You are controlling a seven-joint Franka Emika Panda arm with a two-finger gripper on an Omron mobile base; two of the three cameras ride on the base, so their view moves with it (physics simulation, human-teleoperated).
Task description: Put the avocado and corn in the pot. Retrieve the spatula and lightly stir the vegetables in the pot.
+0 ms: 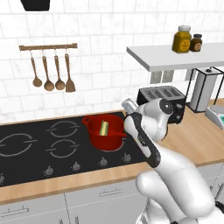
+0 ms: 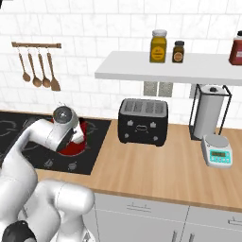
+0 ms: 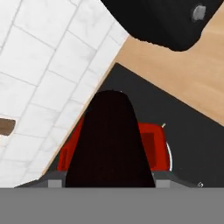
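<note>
Bright red, the pot (image 1: 105, 139) stands on the black cooktop (image 1: 35, 151) a little left of the middle of the left base view. It is round, with a small handle on each side and a dark inside. In it the corn (image 1: 105, 127) leans upright, a short yellow cob with green husk along both its sides.

In the right base view the pot (image 2: 75, 147) shows at middle left as a red edge behind the arm's white wrist. The gripper (image 1: 128, 105) is just above and to the right of the pot's rim, close to the black toaster (image 1: 159, 94).

In the hand view the gripper (image 3: 109, 183) is at the bottom centre. Between its jaws rises the avocado (image 3: 109, 140), a tall, rounded, almost black shape. The jaws are partly closed on it and hold it. Behind the avocado the pot (image 3: 158, 148) shows red on both sides, low in the frame. The black toaster (image 3: 166, 22) is at the upper right, and the white tiled wall (image 3: 39, 65) is on the left.
</note>
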